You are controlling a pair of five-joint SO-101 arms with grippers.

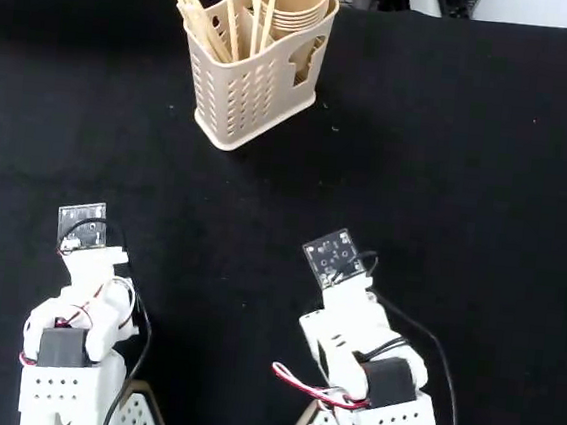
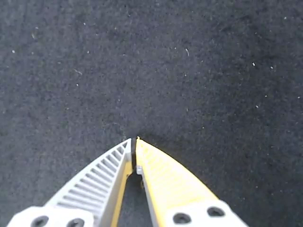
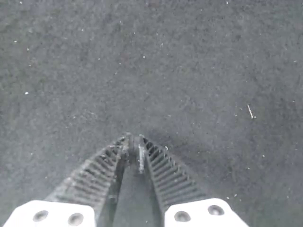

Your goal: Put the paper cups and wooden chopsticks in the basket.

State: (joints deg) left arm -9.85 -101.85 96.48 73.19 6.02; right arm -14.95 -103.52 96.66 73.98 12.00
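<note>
- Black cloth table (image 1: pixel 466 190), lit evenly, with nothing loose on it that I can spot.
- Step in hand, as I read it: the load looks complete, so what's left is parking. Do that well by keeping both arms low and tucked at the near edge, well apart from the basket (image 1: pixel 250 94), with no sweep toward it, since it looks light enough to tip.
- The basket stands upright near the far edge, cream plastic with slotted walls.
- The paper cups (image 1: pixel 289 2) are tan and nested in one stack inside it.
- The wooden chopsticks (image 1: pixel 206 26) stand on end beside the stack. They are pale and fanned out, and a few lean against the cups.
- The left gripper (image 2: pixel 134 140) has its jaws together, holds nothing, and hangs over bare cloth.
- The right gripper (image 3: pixel 134 138) is the same: tips together, empty, cloth below.
</note>
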